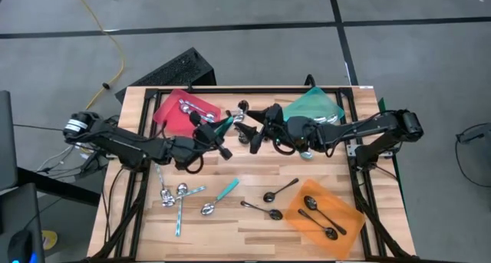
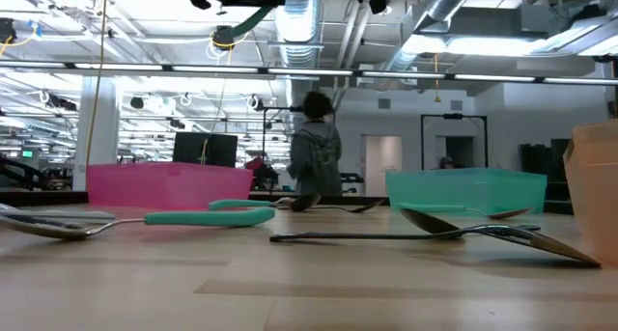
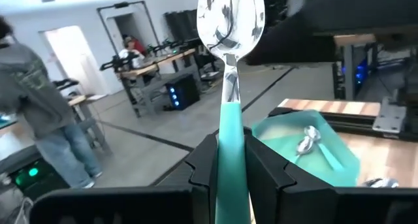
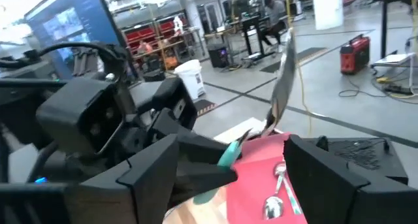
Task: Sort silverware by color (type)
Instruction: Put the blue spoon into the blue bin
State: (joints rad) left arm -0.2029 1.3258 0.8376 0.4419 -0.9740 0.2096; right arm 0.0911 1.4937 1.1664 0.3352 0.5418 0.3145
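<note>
Left gripper (image 1: 223, 134), frame centre in high view: clenched on teal-handled spoon (image 3: 230, 87), raised above table between red tray (image 1: 170, 110) and teal tray (image 1: 314, 106). Right gripper (image 1: 247, 133), just beside it: fingers spread, grasping nothing. No legible brands or labels.

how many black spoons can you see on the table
4: two in the orange tray, one nearer its inner corner and one beside it; two on the bare wood to its left. The arms may hide others.
</note>
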